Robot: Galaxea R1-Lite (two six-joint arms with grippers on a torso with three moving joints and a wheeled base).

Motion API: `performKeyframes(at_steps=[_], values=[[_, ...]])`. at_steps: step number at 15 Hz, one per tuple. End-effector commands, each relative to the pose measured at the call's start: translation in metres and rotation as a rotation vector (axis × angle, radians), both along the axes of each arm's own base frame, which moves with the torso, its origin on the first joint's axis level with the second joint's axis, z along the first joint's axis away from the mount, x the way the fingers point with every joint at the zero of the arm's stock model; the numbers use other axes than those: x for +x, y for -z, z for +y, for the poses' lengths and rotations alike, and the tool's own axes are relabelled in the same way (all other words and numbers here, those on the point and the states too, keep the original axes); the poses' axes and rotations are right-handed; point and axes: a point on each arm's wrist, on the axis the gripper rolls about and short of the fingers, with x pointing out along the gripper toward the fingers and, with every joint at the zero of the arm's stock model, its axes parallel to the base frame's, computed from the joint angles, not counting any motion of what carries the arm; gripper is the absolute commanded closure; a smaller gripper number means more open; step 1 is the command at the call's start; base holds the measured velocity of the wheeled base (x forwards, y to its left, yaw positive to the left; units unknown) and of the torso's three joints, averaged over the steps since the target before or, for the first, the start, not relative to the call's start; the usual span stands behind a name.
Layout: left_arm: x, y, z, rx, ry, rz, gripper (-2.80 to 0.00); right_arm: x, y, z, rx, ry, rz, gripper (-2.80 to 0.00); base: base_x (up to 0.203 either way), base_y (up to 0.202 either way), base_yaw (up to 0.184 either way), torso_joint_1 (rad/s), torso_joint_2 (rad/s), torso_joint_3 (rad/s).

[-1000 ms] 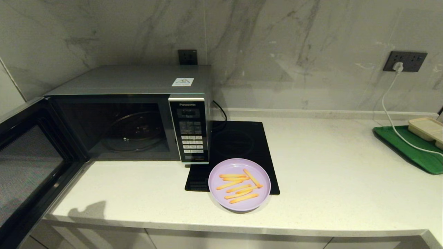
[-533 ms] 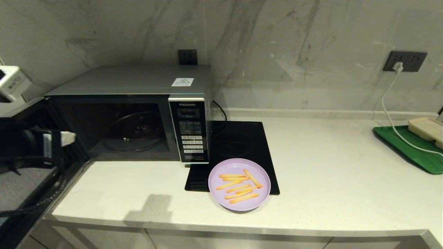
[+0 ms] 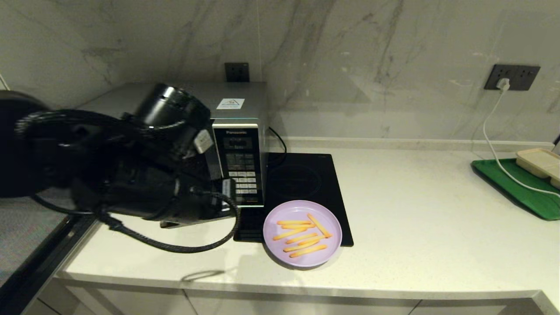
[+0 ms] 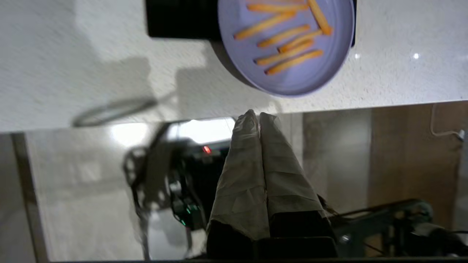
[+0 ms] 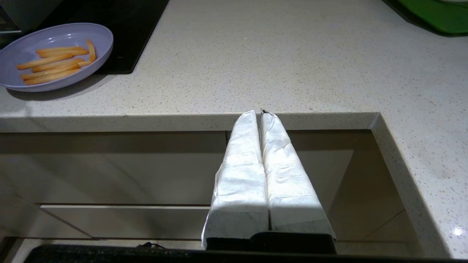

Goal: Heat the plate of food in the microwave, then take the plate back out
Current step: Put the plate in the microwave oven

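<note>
The lilac plate of fries (image 3: 302,233) rests on the counter, overlapping the front corner of the black hob (image 3: 302,179). The silver microwave (image 3: 239,131) stands to its left, and its door (image 3: 17,236) hangs open at the far left. My left arm (image 3: 131,175) reaches across in front of the microwave and hides its cavity. In the left wrist view the left gripper (image 4: 256,115) is shut and empty, with its tips near the counter's front edge, short of the plate (image 4: 292,69). My right gripper (image 5: 260,113) is shut and empty below the counter's front edge, to the right of the plate (image 5: 55,78).
A green tray (image 3: 516,188) holding a beige compartment tray (image 3: 540,162) sits at the far right. A white cable (image 3: 494,144) runs to it from the wall socket. The arm's black cable (image 3: 175,247) loops over the counter left of the plate.
My left arm has swung in from the far left, across the front of the microwave towards the plate. The plate and the microwave door have not moved.
</note>
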Motion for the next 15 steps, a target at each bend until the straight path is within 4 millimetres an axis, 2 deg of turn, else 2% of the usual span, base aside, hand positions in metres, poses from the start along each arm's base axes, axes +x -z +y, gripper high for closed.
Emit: performKeyframes(at_steps=[1, 2, 8, 10, 13, 15], values=[[0.016, 0.031, -0.037, 0.051, 0.048, 0.117, 0.0, 0.0, 0.0, 0.0, 0.001, 0.0, 0.002, 0.0, 0.0, 0.0, 0.0, 0.0, 0.0, 0.0], [0.014, 0.035, -0.041, 0.08, 0.081, 0.13, -2.8, 0.0, 0.0, 0.0, 0.0, -0.001, 0.002, 0.0, 0.0, 0.0, 0.0, 0.0, 0.0, 0.0], [0.04, 0.08, -0.065, 0.166, 0.057, 0.259, -2.8, 0.0, 0.0, 0.0, 0.001, -0.001, 0.002, 0.0, 0.0, 0.0, 0.0, 0.0, 0.0, 0.0], [0.053, 0.081, -0.062, 0.155, 0.025, 0.25, -2.8, 0.0, 0.0, 0.0, 0.001, 0.0, 0.002, 0.0, 0.0, 0.0, 0.0, 0.0, 0.0, 0.0], [0.08, 0.063, -0.058, 0.101, -0.019, 0.19, -2.8, 0.0, 0.0, 0.0, 0.001, 0.0, 0.002, 0.0, 0.0, 0.0, 0.0, 0.0, 0.0, 0.0], [0.093, 0.067, -0.056, 0.118, -0.031, 0.205, -2.8, 0.0, 0.0, 0.0, 0.0, 0.0, 0.002, 0.0, 0.0, 0.0, 0.0, 0.0, 0.0, 0.0]])
